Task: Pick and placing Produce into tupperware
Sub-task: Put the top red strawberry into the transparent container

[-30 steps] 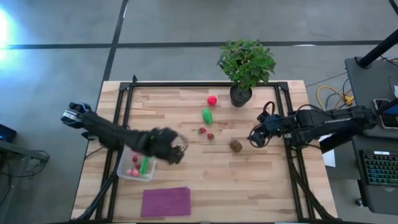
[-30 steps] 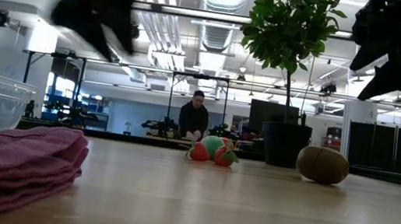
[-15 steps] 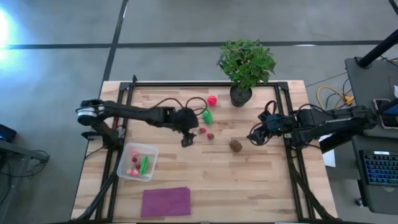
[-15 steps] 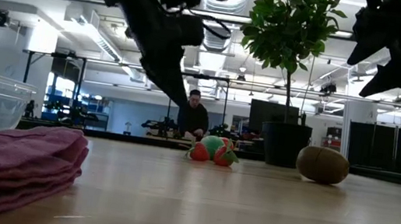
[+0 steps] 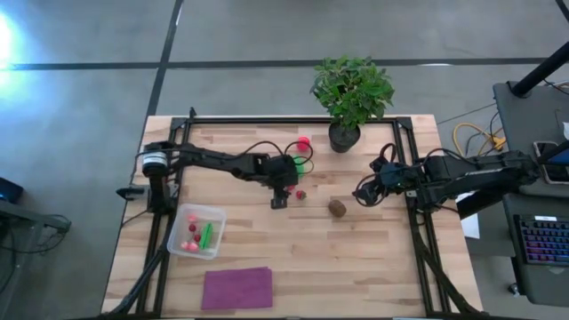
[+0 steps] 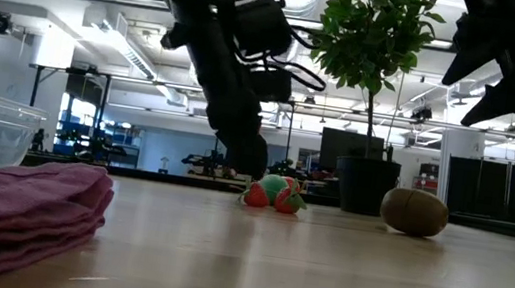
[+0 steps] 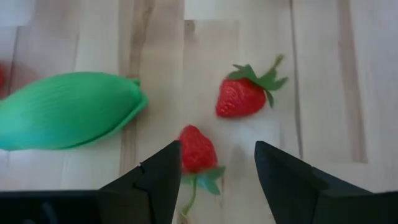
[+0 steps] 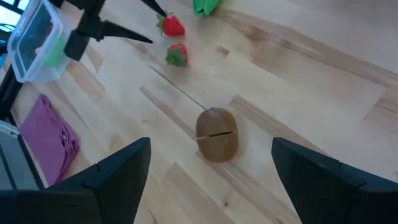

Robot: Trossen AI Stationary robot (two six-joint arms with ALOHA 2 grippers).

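Only the left wrist view shows open left fingers straddling a strawberry.

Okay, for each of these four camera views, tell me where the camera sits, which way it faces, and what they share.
High view: overhead, facing straight down on the wooden table; both dark arms show.
Low view: at tabletop height, facing level across into the room; arms hang from above.
Left wrist view: on the left arm, facing down past the open left claw at two small red toy strawberries.
Right wrist view: on the right arm, facing past the open right claw at the brown kiwi-like ball.
Shared: strawberries and kiwi ball appear in high, low and right wrist views.
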